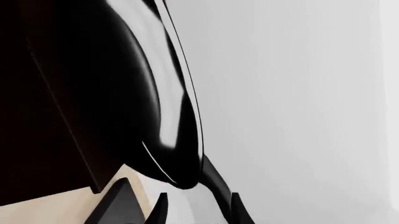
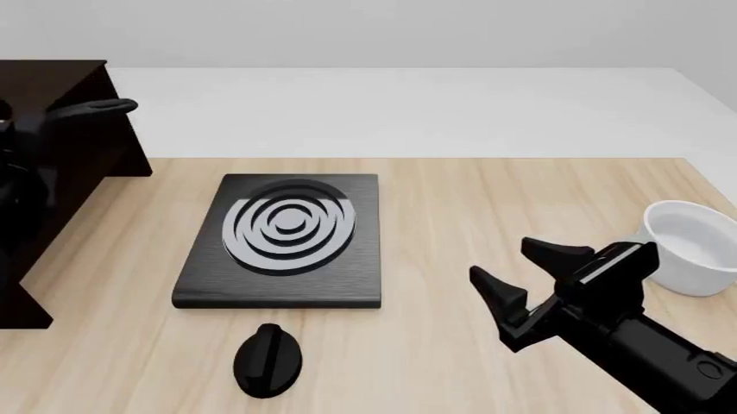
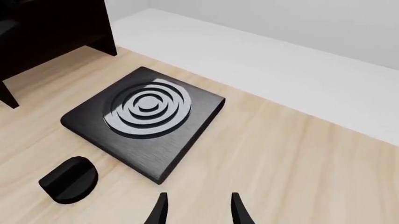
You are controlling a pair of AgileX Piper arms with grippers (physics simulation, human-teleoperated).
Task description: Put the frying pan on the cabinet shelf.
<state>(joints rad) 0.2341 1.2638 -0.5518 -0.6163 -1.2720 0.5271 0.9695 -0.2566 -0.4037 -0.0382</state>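
Observation:
The frying pan (image 1: 143, 93) fills the left wrist view, black and glossy, lying against the dark cabinet (image 1: 44, 116). Its slim handle (image 1: 215, 182) runs back between the fingers of my left gripper (image 1: 198, 212). The jaws stand wide apart, and I cannot tell whether either one touches the handle. In the front view the handle (image 2: 98, 108) sticks out to the right at the top of the cabinet (image 2: 58, 86), and the left arm (image 2: 17, 172) is a dark shape against the cabinet. My right gripper (image 2: 519, 267) is open and empty above the table's right side.
A flat black slab with silver rings (image 2: 282, 237) lies mid-table and also shows in the right wrist view (image 3: 143, 121). A small black knob-like object (image 2: 267, 358) lies in front of it. A white bowl (image 2: 691, 246) stands at the right edge.

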